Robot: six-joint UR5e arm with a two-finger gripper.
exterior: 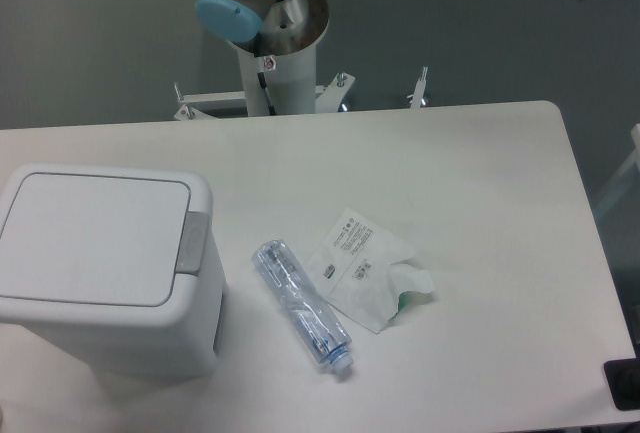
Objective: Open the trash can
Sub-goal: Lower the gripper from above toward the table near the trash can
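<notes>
The trash can (105, 263) is a large boxy white bin standing at the left of the table. Its flat lid (90, 238) lies shut and level. A grey push-button tab (193, 243) sits at the lid's right edge. The arm's base and a lower joint with a blue cap (230, 15) show at the top of the view. The gripper's fingertips show at the top right edge.
A clear crushed plastic bottle (302, 305) lies on the table just right of the bin. A torn white paper wrapper (368, 271) lies beside the bottle. The white table (480, 183) ends at a rounded back right corner. A dark object (625, 385) sits at the bottom right edge.
</notes>
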